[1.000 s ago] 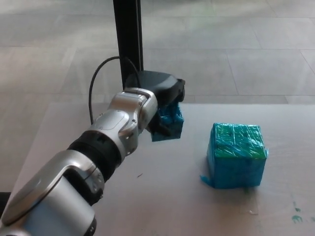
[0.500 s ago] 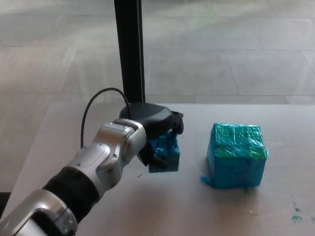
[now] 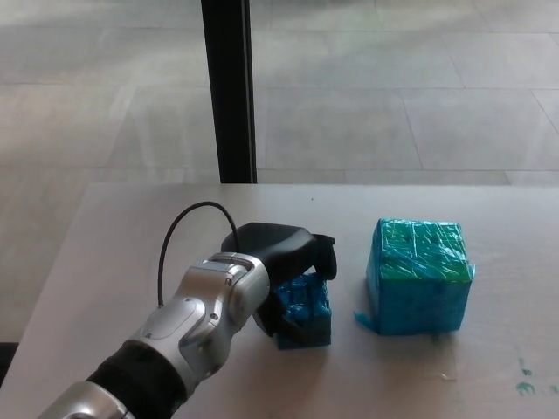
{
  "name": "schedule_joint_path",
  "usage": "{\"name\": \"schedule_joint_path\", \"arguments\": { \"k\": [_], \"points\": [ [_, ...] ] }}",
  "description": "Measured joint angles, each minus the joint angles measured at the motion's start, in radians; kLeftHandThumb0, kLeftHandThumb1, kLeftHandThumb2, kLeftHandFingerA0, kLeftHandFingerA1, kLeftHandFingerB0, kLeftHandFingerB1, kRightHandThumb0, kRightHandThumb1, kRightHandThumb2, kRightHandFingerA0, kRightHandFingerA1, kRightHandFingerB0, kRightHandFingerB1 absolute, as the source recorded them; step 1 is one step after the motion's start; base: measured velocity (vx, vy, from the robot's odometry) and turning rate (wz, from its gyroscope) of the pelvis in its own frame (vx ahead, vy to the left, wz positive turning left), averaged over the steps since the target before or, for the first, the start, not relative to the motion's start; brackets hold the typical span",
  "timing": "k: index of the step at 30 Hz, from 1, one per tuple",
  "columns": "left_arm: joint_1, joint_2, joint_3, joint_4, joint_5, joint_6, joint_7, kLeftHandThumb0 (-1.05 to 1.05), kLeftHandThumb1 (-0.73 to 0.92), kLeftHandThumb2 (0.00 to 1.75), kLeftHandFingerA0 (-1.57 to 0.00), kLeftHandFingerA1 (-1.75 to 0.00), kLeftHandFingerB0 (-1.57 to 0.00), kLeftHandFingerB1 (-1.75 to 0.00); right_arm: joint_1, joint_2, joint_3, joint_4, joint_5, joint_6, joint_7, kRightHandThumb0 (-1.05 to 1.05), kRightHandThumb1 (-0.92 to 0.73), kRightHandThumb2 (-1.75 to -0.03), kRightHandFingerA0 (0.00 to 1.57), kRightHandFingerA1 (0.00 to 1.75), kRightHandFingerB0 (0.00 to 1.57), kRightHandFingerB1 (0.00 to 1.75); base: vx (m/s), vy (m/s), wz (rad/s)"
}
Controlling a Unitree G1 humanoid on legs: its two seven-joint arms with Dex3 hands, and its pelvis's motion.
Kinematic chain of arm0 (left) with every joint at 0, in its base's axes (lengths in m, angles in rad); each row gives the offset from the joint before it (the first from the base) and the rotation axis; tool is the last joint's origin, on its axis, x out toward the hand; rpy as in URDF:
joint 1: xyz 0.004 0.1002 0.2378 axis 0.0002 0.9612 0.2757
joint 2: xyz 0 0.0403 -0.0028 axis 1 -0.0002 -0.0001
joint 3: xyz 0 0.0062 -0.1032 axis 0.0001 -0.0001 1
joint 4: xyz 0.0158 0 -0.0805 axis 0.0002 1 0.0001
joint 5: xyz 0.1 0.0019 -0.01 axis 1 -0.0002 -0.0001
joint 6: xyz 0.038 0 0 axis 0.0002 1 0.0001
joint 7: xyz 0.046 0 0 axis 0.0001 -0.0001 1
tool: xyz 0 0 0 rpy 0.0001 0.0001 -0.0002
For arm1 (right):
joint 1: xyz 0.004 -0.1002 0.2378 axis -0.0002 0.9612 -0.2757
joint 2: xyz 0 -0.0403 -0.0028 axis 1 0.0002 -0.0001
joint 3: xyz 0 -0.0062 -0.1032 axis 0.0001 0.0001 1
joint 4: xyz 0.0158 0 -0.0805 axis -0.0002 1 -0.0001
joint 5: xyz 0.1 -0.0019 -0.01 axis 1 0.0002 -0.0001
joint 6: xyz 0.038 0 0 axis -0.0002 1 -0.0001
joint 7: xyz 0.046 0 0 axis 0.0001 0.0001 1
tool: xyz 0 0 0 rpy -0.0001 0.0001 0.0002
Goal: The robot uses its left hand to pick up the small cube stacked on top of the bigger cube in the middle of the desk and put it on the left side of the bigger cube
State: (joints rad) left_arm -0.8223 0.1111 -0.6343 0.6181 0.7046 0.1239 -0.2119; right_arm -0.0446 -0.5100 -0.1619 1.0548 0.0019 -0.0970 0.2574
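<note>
Left hand holding the small cube at table level, left of the bigger cube.

The left hand point(image 3: 281, 262) reaches in from the near left, its fingers point(image 3: 325, 258) closed around the small cube point(image 3: 306, 311), pinching it from the left. The small cube, wrapped in blue tape, appears to rest on the table point(image 3: 113, 253), though contact underneath cannot be confirmed. The bigger cube point(image 3: 419, 278), blue with a green top, stands just to its right, with a narrow gap between them. A black post point(image 3: 229, 87) rises beyond the table's far edge. The right hand is out of view.
</note>
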Motion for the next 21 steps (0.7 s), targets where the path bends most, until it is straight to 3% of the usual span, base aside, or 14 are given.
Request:
{"name": "schedule_joint_path", "arguments": {
  "k": [6, 7, 8, 9, 10, 11, 12, 14, 15, 21],
  "points": [
    [-0.011, 0.012, -0.018, 0.024, 0.014, 0.0, 0.02, -0.43, 0.66, 0.59, -0.82, -1.56, -0.75, -0.66, 0.003, 0.0, 0.001, -0.003, -0.002, -0.003, -0.001, -0.33, -0.67, -0.6, 0.68, 0.69, 0.61, 0.49, 0.0, 0.0, 0.0],
    [-0.011, 0.013, -0.02, 0.025, 0.017, 0.0, 0.022, -0.52, 0.69, 0.6, -0.73, -1.18, -0.43, -0.54, 0.004, 0.0, 0.001, -0.003, -0.002, -0.004, -0.001, -0.34, -0.64, -0.59, 0.68, 0.69, 0.62, 0.49, 0.0, 0.0, 0.0],
    [-0.016, 0.014, -0.024, 0.031, 0.019, 0.0, 0.018, -0.65, 0.69, 0.61, -0.38, -0.76, -0.22, -0.41, 0.004, 0.0, 0.001, -0.003, -0.002, -0.005, -0.001, -0.34, -0.64, -0.59, 0.69, 0.7, 0.63, 0.49, 0.0, 0.0, 0.0],
    [-0.019, 0.016, -0.028, 0.034, 0.021, 0.002, 0.009, -0.65, 0.69, 0.61, -0.38, -0.76, -0.22, -0.41, 0.004, 0.0, 0.001, -0.003, -0.002, -0.005, -0.001, -0.34, -0.64, -0.59, 0.69, 0.7, 0.63, 0.49, 0.0, 0.0, 0.0],
    [-0.021, 0.018, -0.031, 0.037, 0.022, 0.005, -0.001, -0.75, 0.52, 0.92, -0.16, -0.58, -0.05, -0.38, 0.004, 0.0, 0.001, -0.003, -0.002, -0.005, -0.001, -0.34, -0.65, -0.59, 0.68, 0.7, 0.63, 0.49, 0.0, 0.0, 0.0],
    [-0.023, 0.02, -0.036, 0.04, 0.023, 0.009, -0.012, -0.96, 0.55, 0.96, 0.0, -0.09, 0.0, 0.0, 0.004, 0.0, 0.001, -0.004, -0.002, -0.005, -0.001, -0.35, -0.63, -0.59, 0.69, 0.67, 0.63, 0.47, 0.0, 0.0, 0.0],
    [-0.026, 0.02, -0.039, 0.045, 0.024, 0.015, -0.026, -0.97, 0.5, 0.88, 0.0, 0.0, 0.0, 0.0, 0.004, 0.0, 0.001, -0.005, -0.002, -0.005, -0.001, -0.33, -0.63, -0.59, 0.68, 0.67, 0.62, 0.48, 0.0, 0.0, 0.0],
    [-0.03, 0.018, -0.04, 0.054, 0.024, 0.029, -0.052, -1.03, 0.5, 0.89, 0.0, 0.0, 0.0, 0.0, 0.003, 0.0, 0.001, -0.003, -0.002, -0.005, -0.001, -0.33, -0.62, -0.59, 0.69, 0.65, 0.63, 0.48, 0.0, 0.0, 0.0],
    [-0.032, 0.018, -0.04, 0.058, 0.024, 0.036, -0.065, -1.05, 0.69, 0.62, 0.0, 0.0, 0.0, 0.0, 0.002, 0.0, 0.001, 0.0, -0.002, -0.006, -0.002, -0.33, -0.63, -0.59, 0.69, 0.66, 0.63, 0.47, 0.0, 0.0, 0.0],
    [-0.056, 0.011, -0.022, 0.067, 0.018, 0.061, -0.132, -1.05, 0.68, 0.65, 0.0, 0.0, 0.0, 0.0, 0.001, 0.0, -0.002, 0.0, -0.001, -0.009, 0.0, -0.33, -0.61, -0.58, 0.68, 0.64, 0.6, 0.44, 0.0, 0.0, 0.0]
  ]
}}
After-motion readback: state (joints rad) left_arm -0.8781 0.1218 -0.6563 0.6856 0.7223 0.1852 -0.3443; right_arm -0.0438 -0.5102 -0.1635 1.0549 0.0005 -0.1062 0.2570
